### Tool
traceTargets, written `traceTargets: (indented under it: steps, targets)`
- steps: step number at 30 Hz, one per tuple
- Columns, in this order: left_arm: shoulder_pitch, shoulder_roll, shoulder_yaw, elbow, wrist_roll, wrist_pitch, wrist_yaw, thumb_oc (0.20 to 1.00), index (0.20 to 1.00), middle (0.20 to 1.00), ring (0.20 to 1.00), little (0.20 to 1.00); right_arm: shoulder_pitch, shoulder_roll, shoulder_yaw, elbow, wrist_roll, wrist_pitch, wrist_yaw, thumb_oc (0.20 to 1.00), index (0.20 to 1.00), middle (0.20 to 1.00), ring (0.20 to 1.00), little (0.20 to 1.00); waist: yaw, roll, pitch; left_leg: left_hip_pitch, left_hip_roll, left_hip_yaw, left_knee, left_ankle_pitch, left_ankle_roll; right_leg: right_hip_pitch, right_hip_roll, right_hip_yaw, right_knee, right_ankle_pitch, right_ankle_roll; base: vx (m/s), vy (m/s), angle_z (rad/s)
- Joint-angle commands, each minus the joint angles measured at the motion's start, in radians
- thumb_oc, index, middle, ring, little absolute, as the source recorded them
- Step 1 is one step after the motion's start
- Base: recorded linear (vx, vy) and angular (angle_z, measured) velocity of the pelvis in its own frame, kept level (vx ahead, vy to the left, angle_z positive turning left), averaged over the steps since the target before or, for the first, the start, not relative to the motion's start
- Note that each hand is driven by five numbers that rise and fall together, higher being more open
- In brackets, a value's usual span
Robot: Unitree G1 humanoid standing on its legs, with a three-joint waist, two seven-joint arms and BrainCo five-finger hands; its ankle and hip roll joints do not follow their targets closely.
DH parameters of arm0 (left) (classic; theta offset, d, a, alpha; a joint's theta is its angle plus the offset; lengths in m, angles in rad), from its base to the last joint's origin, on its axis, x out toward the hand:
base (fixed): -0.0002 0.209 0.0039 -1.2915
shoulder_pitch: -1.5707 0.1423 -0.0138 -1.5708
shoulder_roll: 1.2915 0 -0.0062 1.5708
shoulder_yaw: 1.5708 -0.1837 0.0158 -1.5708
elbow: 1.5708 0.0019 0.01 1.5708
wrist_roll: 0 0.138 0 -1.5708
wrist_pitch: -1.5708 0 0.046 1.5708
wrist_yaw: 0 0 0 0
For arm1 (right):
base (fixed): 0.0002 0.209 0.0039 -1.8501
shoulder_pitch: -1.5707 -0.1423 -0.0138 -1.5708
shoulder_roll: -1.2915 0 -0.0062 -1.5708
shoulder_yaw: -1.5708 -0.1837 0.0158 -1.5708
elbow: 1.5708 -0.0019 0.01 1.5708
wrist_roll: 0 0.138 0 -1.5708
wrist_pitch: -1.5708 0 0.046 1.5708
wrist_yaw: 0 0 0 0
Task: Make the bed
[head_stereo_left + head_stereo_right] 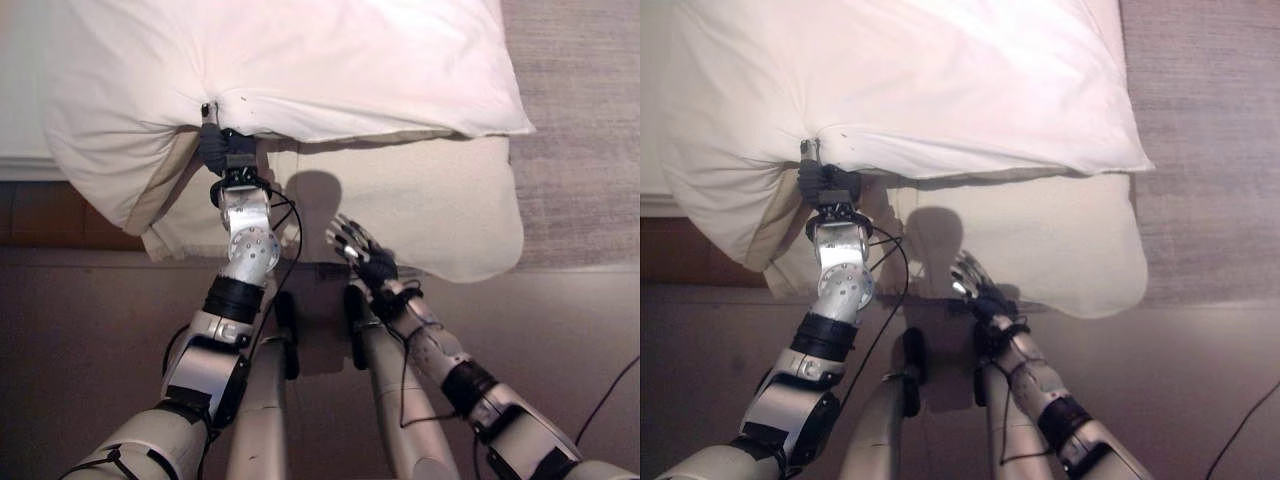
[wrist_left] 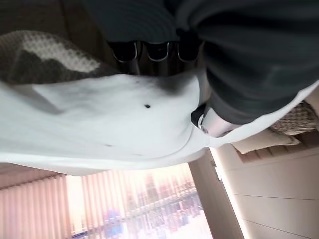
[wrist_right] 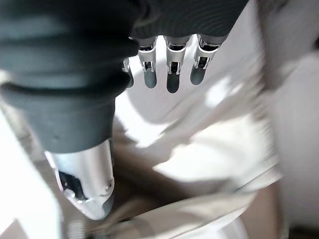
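Observation:
A large white pillow (image 1: 300, 60) lies across the bed, its near edge lifted. My left hand (image 1: 222, 150) is shut on that edge: in the left wrist view the fingers (image 2: 157, 50) curl over the white cloth (image 2: 99, 124) and the thumb (image 2: 214, 122) presses from the other side. Under it lies a cream rug (image 1: 420, 210), flat on the floor. My right hand (image 1: 362, 255) hovers open just in front of the cream rug, apart from it; its fingers (image 3: 172, 74) are straight and hold nothing.
A grey carpet spreads over the floor to the right. A brown wooden bed frame (image 1: 50, 215) shows at the left under the pillow. Dark floor (image 1: 560, 320) lies in front of the bed.

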Motion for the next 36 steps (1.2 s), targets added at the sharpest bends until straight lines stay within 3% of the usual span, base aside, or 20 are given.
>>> traceTargets:
  steps: [1, 6, 7, 13, 16, 25, 34, 36]
  targets:
    - [0.035, 0.044, -0.004, -0.159, 0.148, -0.059, -0.048, 0.2, 0.2, 0.2, 0.2, 0.2, 0.02, 0.024, -0.015, -0.079, 0.147, -0.013, 0.01, 1.0, 1.0, 1.0, 1.0, 1.0, 0.025, 0.057, -0.041, -0.003, -0.025, -0.013, 0.018, -0.034, -0.032, 0.032, 0.012, -0.007, -0.118, 0.055, 0.091, 0.01, 0.002, 0.21]
    - [0.061, 0.068, 0.012, -0.18, 0.171, -0.061, -0.025, 0.2, 0.2, 0.2, 0.2, 0.2, -0.032, 0.033, -0.043, -0.085, 0.245, -0.011, 0.006, 1.0, 1.0, 1.0, 1.0, 1.0, 0.044, 0.062, -0.041, -0.004, -0.037, -0.026, 0.018, -0.028, -0.031, 0.031, 0.005, -0.021, -0.108, 0.049, 0.086, 0.01, 0.001, 0.21]
    - [0.094, 0.077, 0.036, -0.195, 0.187, -0.07, -0.005, 0.2, 0.2, 0.2, 0.2, 0.2, -0.064, 0.048, -0.073, -0.1, 0.337, -0.023, 0.002, 1.0, 1.0, 1.0, 1.0, 1.0, 0.063, 0.065, -0.039, 0.005, -0.046, -0.038, 0.018, -0.035, -0.029, 0.039, -0.001, -0.032, -0.097, 0.038, 0.085, 0.0, 0.005, 0.2]
    - [0.136, 0.081, 0.071, -0.213, 0.219, -0.068, 0.028, 0.2, 0.2, 0.2, 0.2, 0.2, -0.116, 0.039, -0.135, -0.116, 0.426, -0.041, 0.0, 1.0, 1.0, 1.0, 1.0, 1.0, 0.082, 0.073, -0.037, 0.001, -0.06, -0.051, 0.015, -0.027, -0.027, 0.037, -0.015, -0.047, -0.088, 0.037, 0.084, 0.01, 0.019, 0.13]
    - [0.171, 0.082, 0.089, -0.21, 0.234, -0.055, 0.04, 0.2, 0.2, 0.2, 0.2, 0.2, -0.124, 0.044, -0.204, -0.139, 0.498, -0.084, -0.017, 1.0, 1.0, 1.0, 1.0, 1.0, 0.088, 0.083, -0.039, 0.012, -0.066, -0.058, 0.002, -0.023, -0.026, 0.043, -0.021, -0.055, -0.085, 0.029, 0.082, 0.0, 0.016, 0.16]
    - [0.214, 0.094, 0.105, -0.187, 0.23, -0.03, 0.052, 0.2, 0.2, 0.2, 0.2, 0.2, -0.139, 0.031, -0.29, -0.144, 0.516, -0.15, -0.084, 1.0, 1.0, 1.0, 1.0, 1.0, 0.089, 0.096, -0.053, 0.007, -0.066, -0.053, 0.012, -0.029, -0.021, 0.03, -0.023, -0.05, -0.068, 0.019, 0.082, 0.0, 0.019, 0.03]
    - [0.242, 0.148, 0.107, -0.221, 0.229, -0.007, 0.064, 0.2, 0.2, 0.2, 0.2, 0.2, -0.168, -0.014, -0.341, -0.002, 0.457, -0.157, -0.319, 1.0, 1.0, 1.0, 1.0, 1.0, 0.09, 0.099, -0.061, 0.004, -0.061, -0.039, 0.017, -0.033, -0.019, 0.021, -0.025, -0.044, -0.066, 0.023, 0.085, 0.0, 0.001, -0.01]
    - [0.247, 0.157, 0.104, -0.224, 0.229, -0.003, 0.064, 0.2, 0.2, 0.2, 0.2, 0.2, -0.182, -0.021, -0.35, 0.02, 0.458, -0.16, -0.333, 1.0, 1.0, 1.0, 1.0, 1.0, 0.093, 0.098, -0.059, 0.004, -0.059, -0.037, 0.022, -0.035, -0.02, 0.021, -0.025, -0.043, -0.064, 0.022, 0.085, 0.01, -0.004, -0.05]
